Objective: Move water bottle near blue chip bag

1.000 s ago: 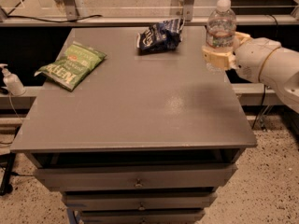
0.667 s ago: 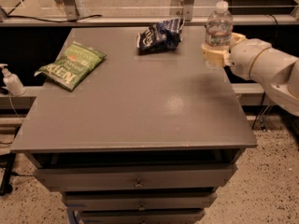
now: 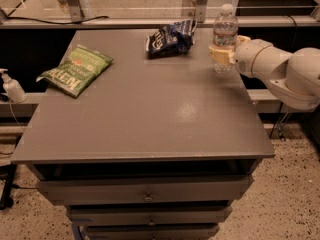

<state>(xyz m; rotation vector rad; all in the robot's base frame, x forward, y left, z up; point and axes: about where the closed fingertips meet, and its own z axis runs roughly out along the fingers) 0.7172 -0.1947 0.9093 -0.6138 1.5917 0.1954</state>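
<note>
The water bottle (image 3: 225, 31), clear with a white cap and a label band, stands upright at the far right of the grey table (image 3: 145, 109). My gripper (image 3: 221, 54) reaches in from the right and is shut on the bottle's lower body, with its cream fingers (image 3: 216, 53) wrapped around it. The blue chip bag (image 3: 169, 38), dark blue and wrinkled with white lettering, lies at the back centre of the table, a short way left of the bottle.
A green chip bag (image 3: 76, 75) lies flat at the table's left side. A small white pump bottle (image 3: 11, 86) stands off the table at the far left. Drawers sit under the tabletop. A metal rail runs behind the table.
My gripper has carried the water bottle slightly toward the back and left, closer to the blue chip bag. The bags have not moved.
</note>
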